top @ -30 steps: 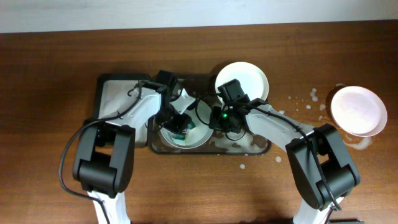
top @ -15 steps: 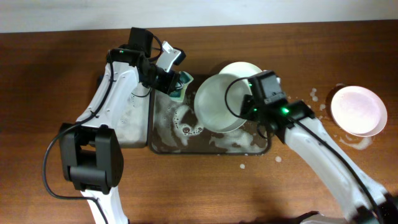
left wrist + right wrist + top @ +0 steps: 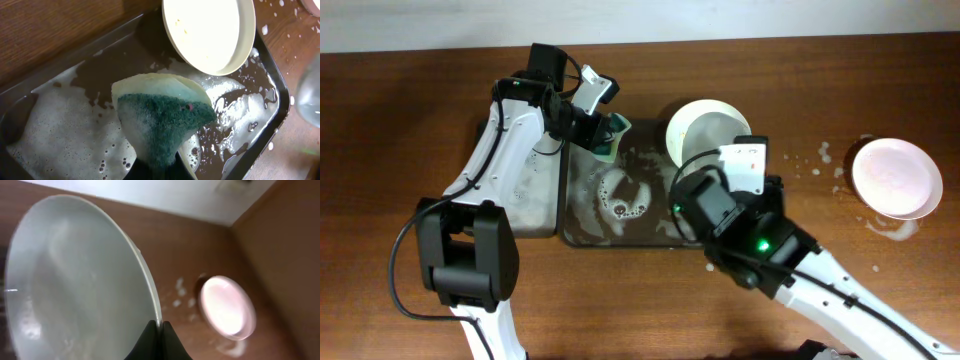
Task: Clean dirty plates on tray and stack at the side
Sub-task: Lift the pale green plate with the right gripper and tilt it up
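Plates number three: a tilted plate (image 3: 75,280) hangs above the tray (image 3: 620,243), its rim pinched in the right pincer (image 3: 160,330); a speckled plate (image 3: 207,32) lies at the tray's 1 o'clock corner; a third plate (image 3: 895,178) sits on the table (image 3: 400,120) at 3 o'clock, among foam spots (image 3: 825,155). Left pincer (image 3: 155,171) clamps a green sponge (image 3: 165,120) over the tray's foamy 11 o'clock end

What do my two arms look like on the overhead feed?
Both match: white shells along the links, bulky black joint housings, thin black cables looping alongside. The right arm shows a small green light; none is visible on the left arm.
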